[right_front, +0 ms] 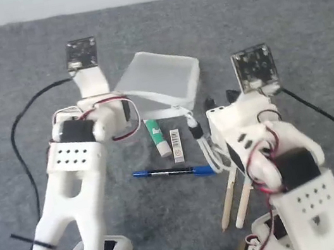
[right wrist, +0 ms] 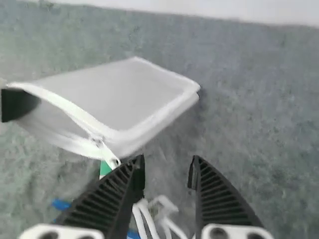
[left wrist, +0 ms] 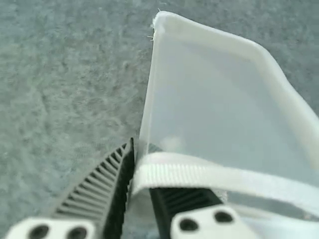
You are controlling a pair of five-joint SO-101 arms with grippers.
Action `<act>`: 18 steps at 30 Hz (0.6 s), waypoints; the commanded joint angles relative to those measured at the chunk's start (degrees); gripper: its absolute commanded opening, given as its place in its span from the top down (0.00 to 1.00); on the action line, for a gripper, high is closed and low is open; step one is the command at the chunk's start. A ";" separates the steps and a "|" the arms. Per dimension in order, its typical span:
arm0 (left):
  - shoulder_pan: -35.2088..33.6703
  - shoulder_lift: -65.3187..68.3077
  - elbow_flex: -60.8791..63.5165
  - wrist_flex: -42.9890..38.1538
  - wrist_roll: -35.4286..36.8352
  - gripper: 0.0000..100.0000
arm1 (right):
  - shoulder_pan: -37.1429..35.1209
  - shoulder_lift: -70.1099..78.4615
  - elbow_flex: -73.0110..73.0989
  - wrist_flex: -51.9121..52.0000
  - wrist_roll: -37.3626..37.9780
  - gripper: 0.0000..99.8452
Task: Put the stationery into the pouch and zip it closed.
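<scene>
A translucent white pouch [right_front: 162,77] lies at the middle back of the grey mat, its zip edge facing the arms. My left gripper [right_front: 130,110] is shut on the left end of that edge; in the left wrist view the white zip tape [left wrist: 209,174] runs across the fingers [left wrist: 112,186]. My right gripper [right wrist: 167,172] stands open just off the pouch's [right wrist: 114,99] right corner, near the zip pull [right wrist: 107,152]. In front of the pouch lie a green glue stick [right_front: 153,132], a small white eraser [right_front: 176,146], a blue pen [right_front: 172,172] and two wooden pencils [right_front: 233,197].
A white cord [right_front: 208,150] runs from the zip pull over the pen's right end. Black cables [right_front: 23,130] trail along both outer sides of the mat. The left arm's body [right_front: 73,179] stands over the mat's left front.
</scene>
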 commanded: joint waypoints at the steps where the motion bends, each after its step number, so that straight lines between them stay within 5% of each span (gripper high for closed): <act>1: -1.76 -3.16 -4.53 2.20 0.88 0.99 | 0.04 5.58 -5.98 3.30 0.35 0.86; 18: -8.35 -3.16 -14.20 19.08 0.79 0.99 | 2.86 16.66 -6.33 15.87 -5.45 0.86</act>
